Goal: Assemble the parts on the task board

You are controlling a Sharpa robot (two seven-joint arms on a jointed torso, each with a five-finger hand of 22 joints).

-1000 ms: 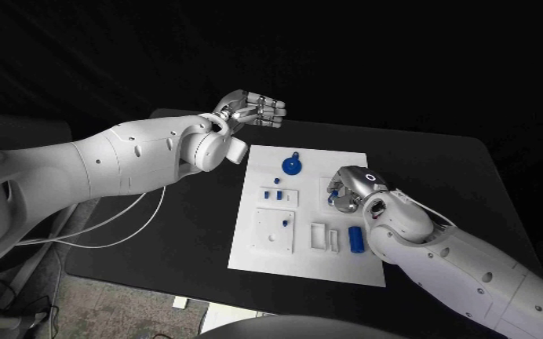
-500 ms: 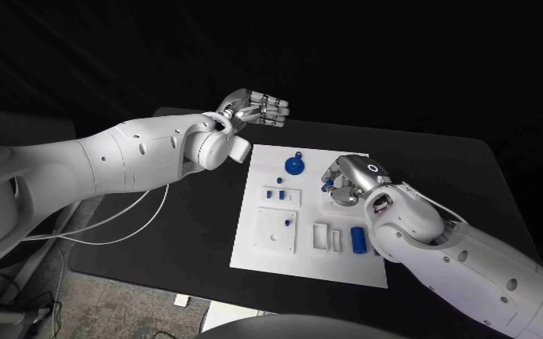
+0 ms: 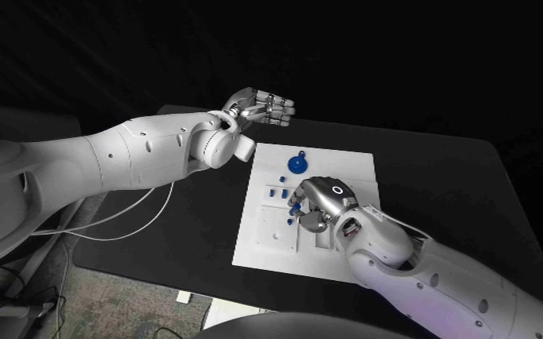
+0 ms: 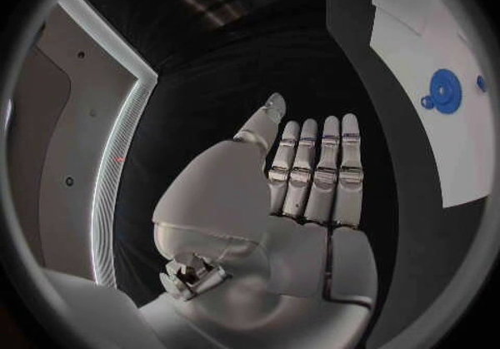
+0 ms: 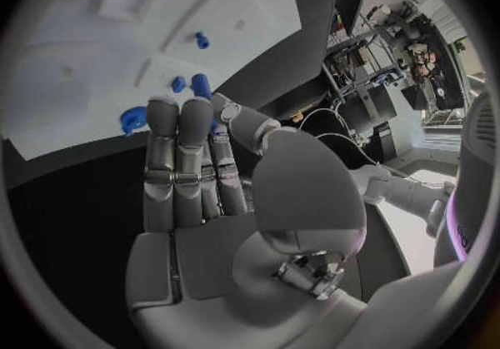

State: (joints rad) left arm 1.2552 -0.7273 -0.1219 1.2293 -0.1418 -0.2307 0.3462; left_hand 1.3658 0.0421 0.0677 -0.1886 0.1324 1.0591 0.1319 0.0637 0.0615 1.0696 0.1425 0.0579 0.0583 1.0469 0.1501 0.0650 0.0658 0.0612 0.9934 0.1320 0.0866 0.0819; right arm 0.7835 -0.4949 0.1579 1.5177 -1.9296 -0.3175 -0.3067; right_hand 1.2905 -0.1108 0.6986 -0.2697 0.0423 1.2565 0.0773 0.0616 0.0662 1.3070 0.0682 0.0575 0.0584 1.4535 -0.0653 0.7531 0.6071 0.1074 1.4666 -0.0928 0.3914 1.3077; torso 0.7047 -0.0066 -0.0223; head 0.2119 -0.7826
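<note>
The white task board (image 3: 345, 168) lies in the middle of the black table. A round blue part (image 3: 297, 165) sits near its far edge, with small blue parts (image 3: 273, 193) below it. My right hand (image 3: 319, 201) hovers over the board's middle, fingers bent towards the thumb, which presses a small blue part (image 3: 294, 209) against them. The right wrist view looks past that hand (image 5: 208, 199) to the board (image 5: 94, 57) and the pinched blue part (image 5: 215, 122). My left hand (image 3: 259, 108) hangs above the table beyond the board's far left corner, holding nothing, fingers straight (image 4: 307, 191).
A pale cable (image 3: 136, 217) loops over the table on the left under my left arm. The left wrist view catches the board (image 4: 417, 24) and the round blue part (image 4: 445, 91). My right forearm covers the board's near right part.
My right hand has moved left from the board's right edge to its middle, carrying the small blue part. The left hand has barely shifted.
</note>
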